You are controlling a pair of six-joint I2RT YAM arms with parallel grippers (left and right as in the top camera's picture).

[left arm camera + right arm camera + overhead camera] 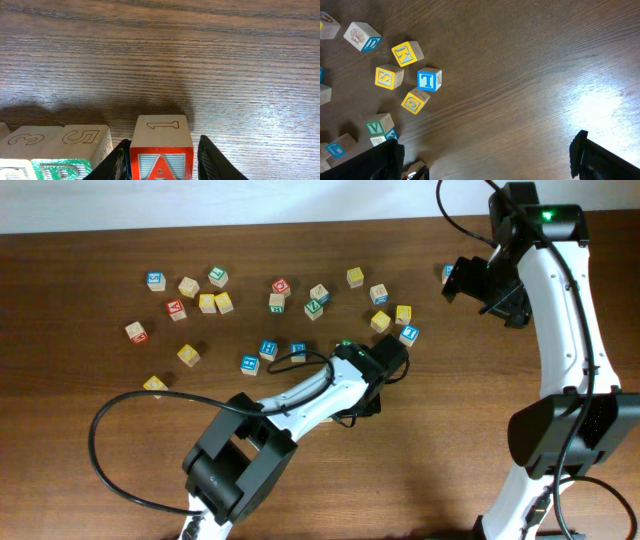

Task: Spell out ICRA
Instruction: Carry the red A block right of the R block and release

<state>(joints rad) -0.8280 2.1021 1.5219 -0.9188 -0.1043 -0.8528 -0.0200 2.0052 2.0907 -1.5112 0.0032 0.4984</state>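
Alignment is called for in this step, judged to be the setting of the red A block [160, 156] at the end of a row. The block is seen between the narrowly spread fingers of the left gripper [162, 141], one black finger at each side. Whether its base is already on the table cannot be told, since its lower edge is cut off. Just beside the A block, with only a finger's thickness between, a block with a 5 on top [82, 139] is seen, and a block with a 3 on top [27, 141] is set against that one, farther from the A block. Their front letters cannot be read. The A block should be kept square to its neighbour, and the fingers opened only a little further, so that the neighbour is not nudged. Beyond the A block only bare wood is seen. The right gripper [487, 145] is spread wide, nothing is held in it, and it is kept well apart from the A block. A blue I block [429, 80] and other loose blocks [215, 302] are scattered behind the A block.
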